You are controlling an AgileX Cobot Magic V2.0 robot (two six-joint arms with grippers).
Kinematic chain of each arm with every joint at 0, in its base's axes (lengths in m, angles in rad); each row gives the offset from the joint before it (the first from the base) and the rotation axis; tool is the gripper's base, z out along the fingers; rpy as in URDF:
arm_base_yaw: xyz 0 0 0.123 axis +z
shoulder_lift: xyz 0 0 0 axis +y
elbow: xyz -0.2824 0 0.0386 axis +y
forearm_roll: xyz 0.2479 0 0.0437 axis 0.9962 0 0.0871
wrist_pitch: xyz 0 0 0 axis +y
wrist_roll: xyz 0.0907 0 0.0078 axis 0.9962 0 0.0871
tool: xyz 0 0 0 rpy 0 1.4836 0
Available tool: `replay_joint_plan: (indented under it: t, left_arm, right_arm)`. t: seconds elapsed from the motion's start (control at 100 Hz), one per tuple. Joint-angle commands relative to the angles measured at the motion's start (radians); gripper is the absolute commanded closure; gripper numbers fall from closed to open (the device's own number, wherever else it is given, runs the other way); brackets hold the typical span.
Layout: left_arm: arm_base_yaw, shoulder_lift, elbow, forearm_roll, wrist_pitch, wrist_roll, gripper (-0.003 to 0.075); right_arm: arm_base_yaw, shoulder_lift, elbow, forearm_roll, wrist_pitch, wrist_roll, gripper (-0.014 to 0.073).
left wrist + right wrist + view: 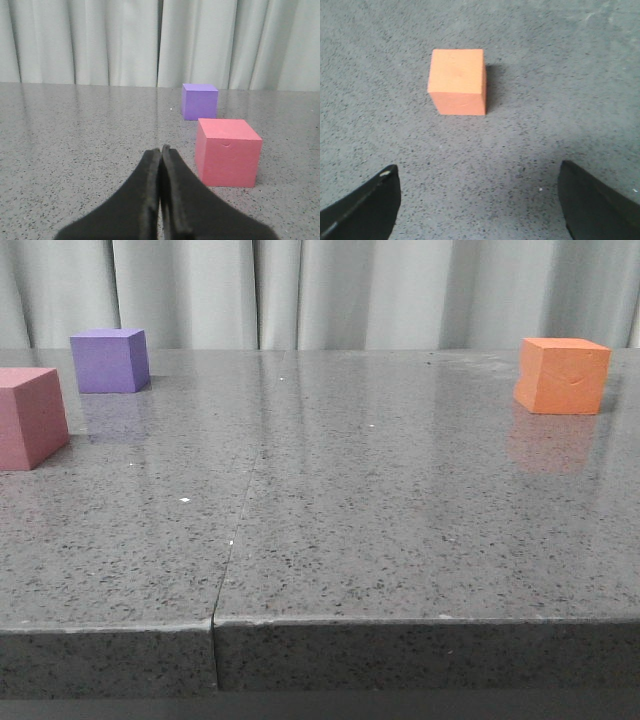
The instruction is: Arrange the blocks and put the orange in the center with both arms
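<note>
My right gripper (479, 200) has its fingers spread wide, hanging above the table (580, 75) with the orange cube (457, 80) ahead of the tips and slightly off toward one finger. I'd centre over it, square the pads to two flat faces, then descend. My left gripper (161, 150) is pressed together, the pink-red cube (227, 152) just beside its tips, the purple cube (199, 101) beyond.

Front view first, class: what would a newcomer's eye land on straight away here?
Three bright cubes on the grey speckled table: the orange cube alone at far right, the purple cube and pink cube together at far left. In the wrist views, the left gripper is shut near the pink cube; the right gripper is open above the orange one.
</note>
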Motion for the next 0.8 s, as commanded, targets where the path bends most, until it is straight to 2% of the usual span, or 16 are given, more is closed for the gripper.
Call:
replay_joint_plan:
  t: [0.0, 0.19, 0.4, 0.53, 0.68, 0.79]
  left_arm:
    - [0.003, -0.029, 0.041, -0.006, -0.082, -0.002, 0.0741]
    - [0.003, -0.029, 0.041, -0.006, -0.082, -0.002, 0.0741]
    - [0.003, -0.029, 0.041, -0.006, -0.082, -0.002, 0.0741]
    - [0.003, -0.029, 0.041, -0.006, -0.082, -0.002, 0.0741]
    - [0.003, -0.029, 0.041, -0.006, -0.082, -0.002, 0.0741]
    - [0.003, -0.029, 0.041, -0.006, -0.082, -0.002, 0.0741]
  right_arm:
    - [0.018, 0.037, -0.104, 0.015, 0.015, -0.006, -0.004]
    - [0.071, 0.191, -0.296, 0.028, 0.161, -0.006, -0.004]
    - [0.072, 0.361, -0.497, 0.028, 0.307, -0.005, -0.004]
    - [0.072, 0.448, -0.591, 0.019, 0.352, 0.012, -0.004]
    - [0.072, 0.519, -0.669, -0.075, 0.384, 0.071, -0.004]
    - [0.072, 0.556, -0.695, -0.065, 0.381, 0.071, -0.004]
